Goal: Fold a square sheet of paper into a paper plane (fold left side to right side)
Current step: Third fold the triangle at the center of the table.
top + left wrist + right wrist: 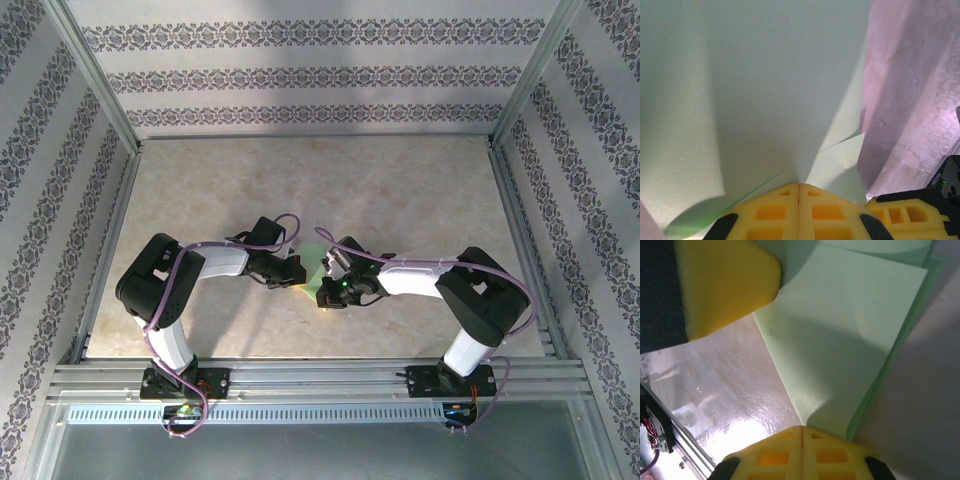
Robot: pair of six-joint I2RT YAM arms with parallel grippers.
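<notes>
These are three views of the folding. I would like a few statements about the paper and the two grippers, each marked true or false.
1. The left gripper and the right gripper are both shut. True.
2. The square sheet of paper lies against the far edge of the table. False: it is near the middle of the table, between the two grippers.
3. The paper is pale green and carries no marks. True.
4. The paper lies flat in a single layer. False: in the right wrist view one layer lies over another, and the lower layer's edge shows along its side.
</notes>
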